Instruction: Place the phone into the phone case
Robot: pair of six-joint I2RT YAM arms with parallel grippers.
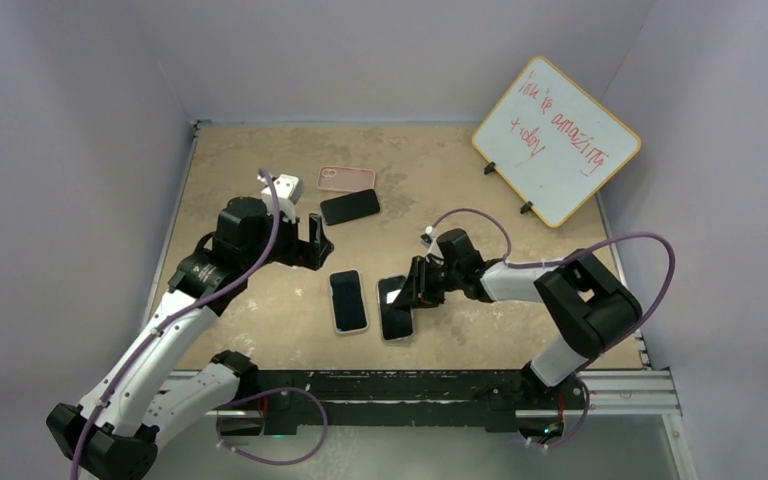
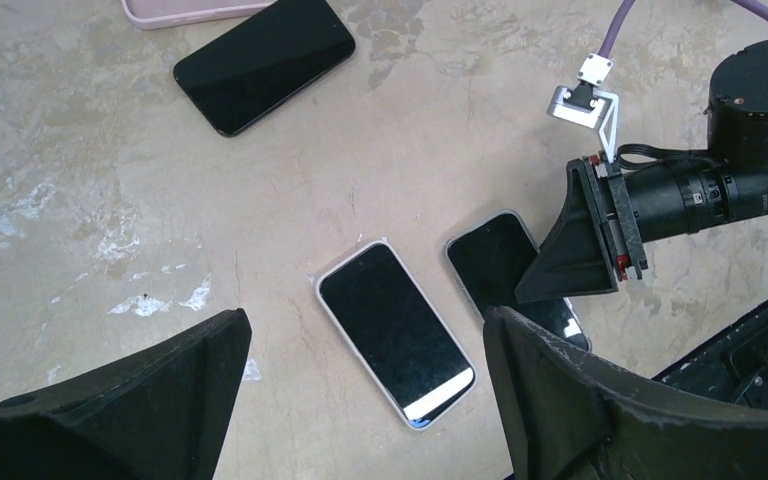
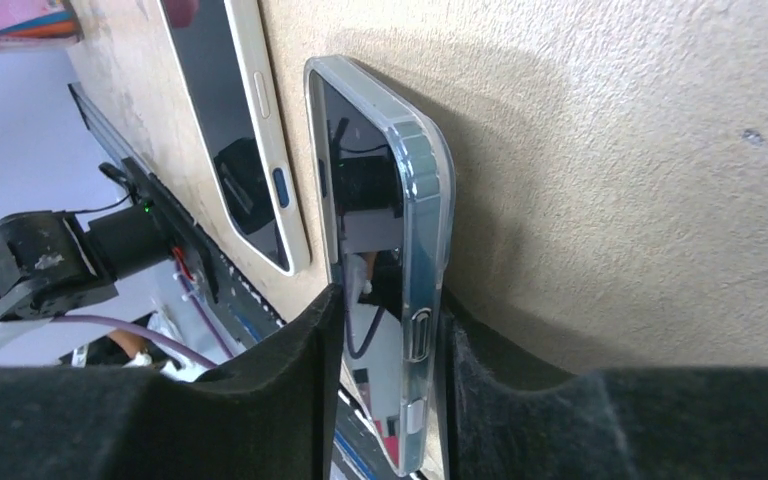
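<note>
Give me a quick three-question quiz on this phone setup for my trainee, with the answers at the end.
1. Fill in: the pink case lies beside the ___ phone.
2. Which thing sits between the right gripper's fingers? A whiteboard; B clear-cased phone; C pink case.
3. True or false: the left gripper is open and empty.
Key: 1 black phone; 2 B; 3 true.
</note>
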